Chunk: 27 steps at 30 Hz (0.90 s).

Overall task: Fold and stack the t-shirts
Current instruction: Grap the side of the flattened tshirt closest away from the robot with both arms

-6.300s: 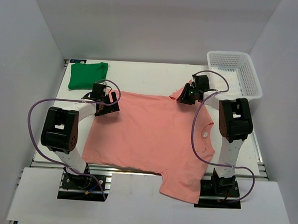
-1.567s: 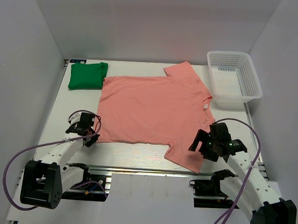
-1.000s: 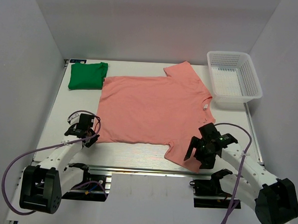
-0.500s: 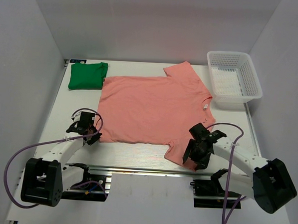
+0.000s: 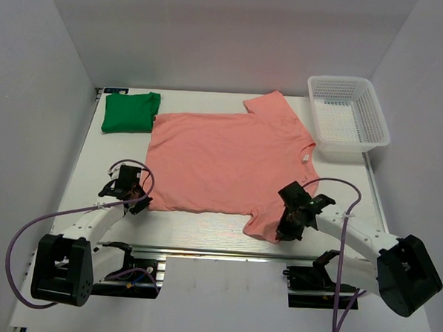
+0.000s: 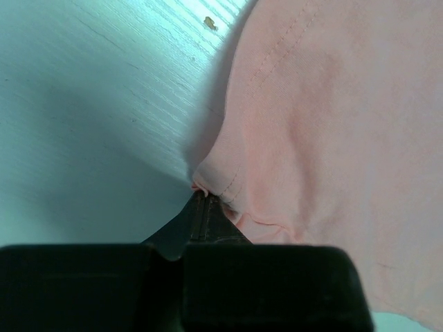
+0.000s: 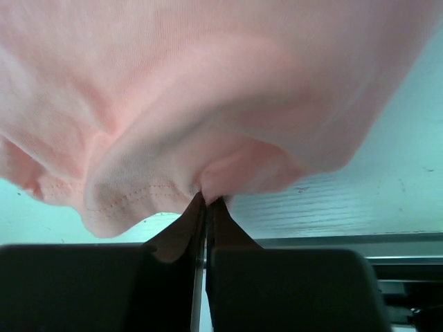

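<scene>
No text, number or brand name can be read in any of the views. The only label to see is a small white tag [image 5: 305, 158] at the neck of the salmon-pink t-shirt [image 5: 222, 162]. In the top view it is too small to tell whether anything is printed on it.
</scene>
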Available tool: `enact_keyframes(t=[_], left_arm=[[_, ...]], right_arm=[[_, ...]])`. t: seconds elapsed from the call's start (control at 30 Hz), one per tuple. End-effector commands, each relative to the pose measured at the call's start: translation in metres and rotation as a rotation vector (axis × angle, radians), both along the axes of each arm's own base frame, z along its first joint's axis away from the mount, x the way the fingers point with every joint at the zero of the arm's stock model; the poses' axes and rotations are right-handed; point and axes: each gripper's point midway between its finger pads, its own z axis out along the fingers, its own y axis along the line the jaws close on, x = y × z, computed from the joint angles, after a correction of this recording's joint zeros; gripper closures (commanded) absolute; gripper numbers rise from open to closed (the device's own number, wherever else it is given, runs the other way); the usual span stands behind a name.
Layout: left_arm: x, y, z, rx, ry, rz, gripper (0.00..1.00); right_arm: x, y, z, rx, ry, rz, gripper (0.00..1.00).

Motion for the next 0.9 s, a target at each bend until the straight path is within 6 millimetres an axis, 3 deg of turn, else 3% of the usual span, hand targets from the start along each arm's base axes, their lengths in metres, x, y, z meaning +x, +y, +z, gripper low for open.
enact_keyframes(t=[0.0,0.1,0.13,0.23,0.43,0.57,0.63,0.77,0.83,0.87], left_arm=[[0.005,-0.005,0.012,-0.022,-0.034,-0.022,1.00],[0.006,-0.003,0.026,-0.010,-0.062,-0.026,1.00],[-0.004,-0.001,0.025,-0.006,-0.023,-0.026,1.00],[-0.020,-0.009,0.026,-0.053,0.007,-0.014,1.00],[-0.034,-0.018,0.032,-0.091,0.044,-0.048,1.00],[-0.037,-0.021,0.033,-0.110,0.052,-0.059,1.00],[-0.029,-0.021,0.040,-0.115,0.012,-0.052,1.00],[0.008,-0.022,0.068,-0.113,-0.117,-0.049,1.00],[0.025,-0.024,0.082,-0.118,-0.164,-0.051,1.00],[0.036,-0.025,0.084,-0.120,-0.174,-0.055,1.00]], right_arm=[[0.011,-0.010,0.008,-0.052,-0.068,-0.024,1.00],[0.013,-0.013,0.024,-0.053,-0.086,-0.049,1.00],[0.001,-0.020,0.025,-0.082,-0.043,-0.053,1.00],[-0.025,-0.018,0.027,-0.019,0.044,-0.067,1.00],[-0.036,-0.026,0.050,-0.017,0.037,-0.091,1.00],[-0.020,-0.025,0.061,-0.032,-0.020,-0.071,1.00],[-0.007,-0.020,0.063,-0.015,-0.076,-0.048,1.00],[0.038,0.002,0.076,0.044,-0.229,-0.039,1.00],[0.055,0.001,0.083,0.012,-0.264,-0.044,1.00],[0.072,-0.001,0.097,-0.012,-0.335,-0.058,1.00]])
